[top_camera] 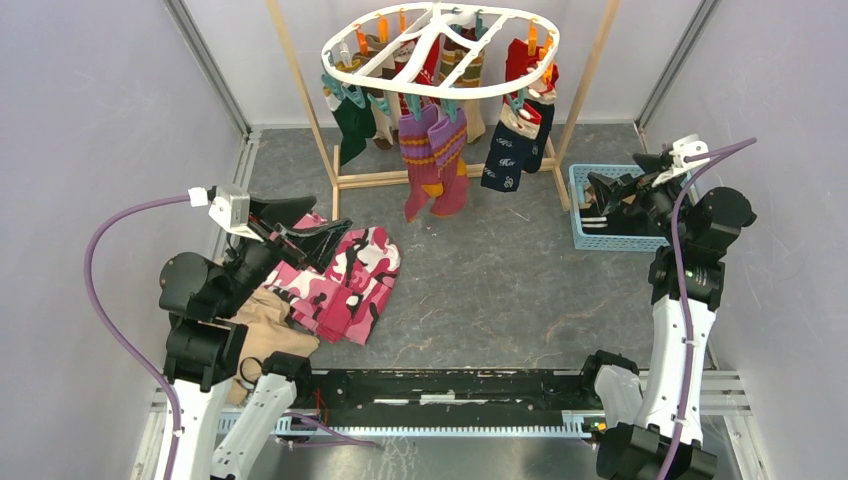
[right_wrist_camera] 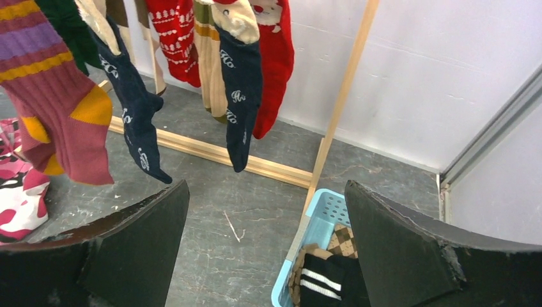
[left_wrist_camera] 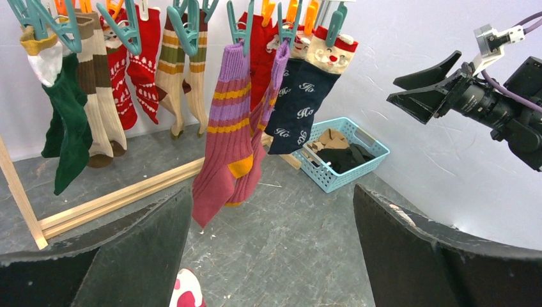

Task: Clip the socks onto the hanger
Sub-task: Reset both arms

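Observation:
The white oval hanger (top_camera: 452, 93) hangs from the wooden rack at the back, with orange and teal clips. Several socks hang clipped to it: a purple-maroon pair with yellow stripes (top_camera: 432, 160), a navy pair (top_camera: 510, 152), a dark green one (top_camera: 352, 118), and red and tan-striped ones behind. The left wrist view shows the same socks (left_wrist_camera: 224, 141). My left gripper (top_camera: 335, 222) is open and empty above the pink camouflage cloth (top_camera: 350, 280). My right gripper (top_camera: 592, 197) is open and empty above the blue basket (top_camera: 580, 232), which holds a black white-striped sock (right_wrist_camera: 323, 281) and a tan checked one (right_wrist_camera: 345, 240).
The light wooden pole rack (top_camera: 300, 90) stands on the grey floor with a base bar (top_camera: 375, 178). A plain tan cloth (top_camera: 265, 325) lies under the left arm. Grey walls close in left, right and back.

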